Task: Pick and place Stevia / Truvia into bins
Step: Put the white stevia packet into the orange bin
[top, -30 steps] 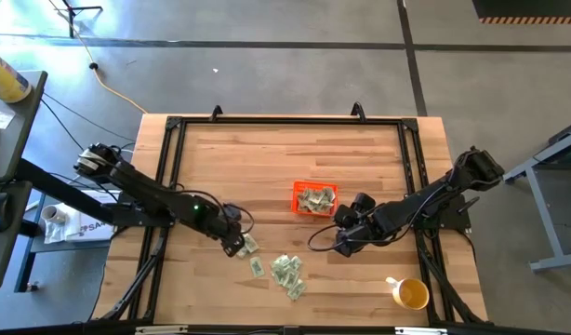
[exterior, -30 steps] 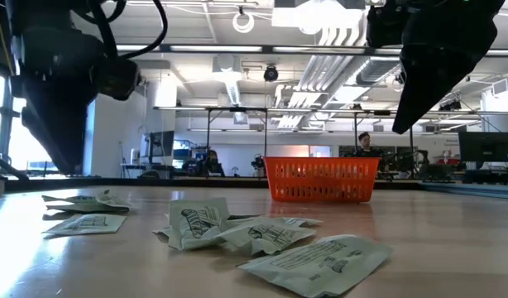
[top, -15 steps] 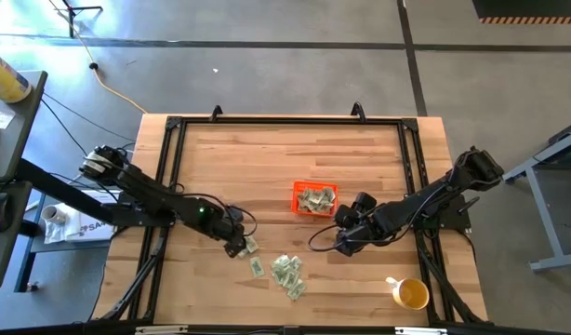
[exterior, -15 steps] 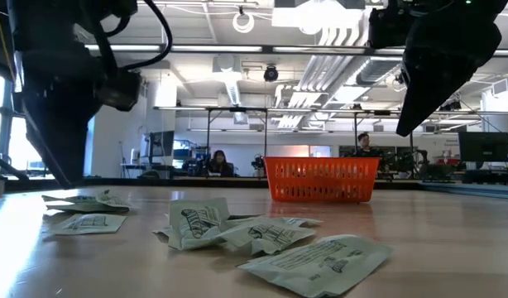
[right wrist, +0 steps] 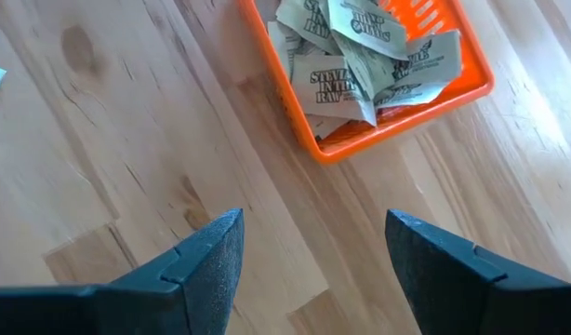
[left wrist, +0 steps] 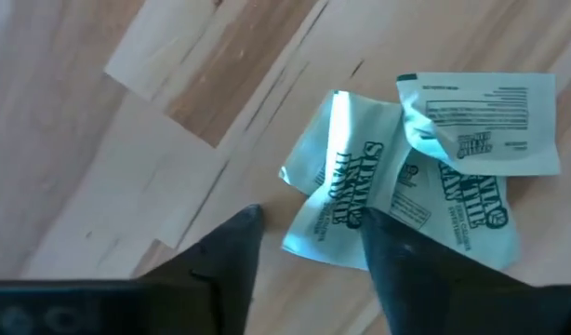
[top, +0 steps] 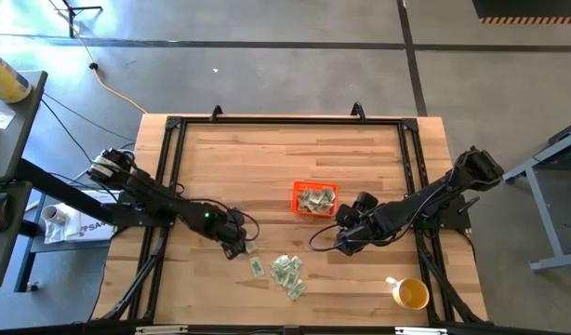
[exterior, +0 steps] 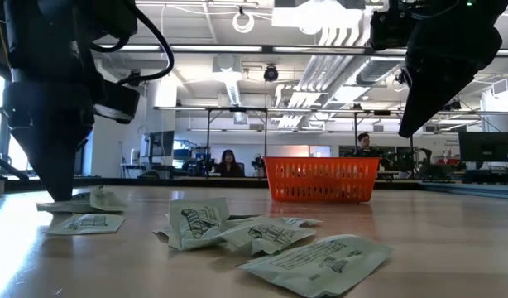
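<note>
Several pale green and white Stevia packets (top: 285,272) lie flat and loose on the wooden table, near its front edge. My left gripper (top: 237,247) is open and low over the leftmost packets (left wrist: 337,200). Its fingers (left wrist: 388,251) stand on either side of one crumpled packet's end. The orange bin (top: 314,199) sits mid-table with several packets (right wrist: 346,56) inside. My right gripper (top: 344,244) hangs open above bare wood, just near and right of the bin (right wrist: 397,88). My left gripper (left wrist: 309,219) comes from above, pointing down, with its open fingers straddling the near end of the crumpled packet (left wrist: 313,237). In the low view its tip (exterior: 59,186) reaches down to the packets (exterior: 84,203). I cannot tell whether it touches them.
A yellow-and-white cup (top: 411,294) stands near the table's front right corner. A black frame (top: 174,126) runs along the table's edges. Bare wood lies left of and behind the bin.
My left gripper has come down toward the table and shifted slightly right, onto the leftmost packets. The packets have stayed where they were.
</note>
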{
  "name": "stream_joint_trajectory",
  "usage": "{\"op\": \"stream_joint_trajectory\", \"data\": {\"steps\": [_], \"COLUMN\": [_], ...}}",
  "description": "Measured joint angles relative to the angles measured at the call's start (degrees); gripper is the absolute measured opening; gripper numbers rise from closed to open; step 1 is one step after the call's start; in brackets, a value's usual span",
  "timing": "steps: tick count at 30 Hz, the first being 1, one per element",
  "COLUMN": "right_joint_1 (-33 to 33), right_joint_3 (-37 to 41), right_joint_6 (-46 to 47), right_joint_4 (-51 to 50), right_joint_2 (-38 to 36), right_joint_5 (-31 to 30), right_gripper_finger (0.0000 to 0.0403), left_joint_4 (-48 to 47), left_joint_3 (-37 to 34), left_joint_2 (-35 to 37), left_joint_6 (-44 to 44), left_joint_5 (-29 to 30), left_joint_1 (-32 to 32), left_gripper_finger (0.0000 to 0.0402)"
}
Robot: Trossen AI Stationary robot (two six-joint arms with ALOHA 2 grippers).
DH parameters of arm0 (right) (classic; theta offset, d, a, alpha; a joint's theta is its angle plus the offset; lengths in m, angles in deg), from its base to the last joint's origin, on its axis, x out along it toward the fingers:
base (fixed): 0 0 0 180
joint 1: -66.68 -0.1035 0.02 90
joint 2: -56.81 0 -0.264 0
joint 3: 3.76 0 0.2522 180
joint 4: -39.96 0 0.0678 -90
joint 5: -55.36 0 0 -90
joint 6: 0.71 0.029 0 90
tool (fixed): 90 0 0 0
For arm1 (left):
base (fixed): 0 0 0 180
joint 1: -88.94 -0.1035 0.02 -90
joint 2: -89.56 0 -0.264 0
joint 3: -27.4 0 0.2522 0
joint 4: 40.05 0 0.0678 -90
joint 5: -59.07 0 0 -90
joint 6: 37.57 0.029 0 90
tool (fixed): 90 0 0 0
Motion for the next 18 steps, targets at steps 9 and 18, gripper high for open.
{"op": "stream_joint_trajectory", "data": {"steps": [9, 18], "right_joint_1": [-0.02, 0.0], "right_joint_3": [0.0, 0.0], "right_joint_6": [0.48, 1.37], "right_joint_4": [-0.42, -1.09], "right_joint_2": [0.0, -0.14], "right_joint_5": [-1.16, -5.46], "right_gripper_finger": [0.0252, 0.0252], "left_joint_4": [-6.23, -8.49], "left_joint_3": [2.88, 10.27], "left_joint_2": [1.97, 4.74], "left_joint_6": [1.53, 5.98], "left_joint_5": [-0.04, 2.25], "left_joint_1": [-0.14, -1.39], "left_gripper_finger": [0.0079, 0.0029]}}
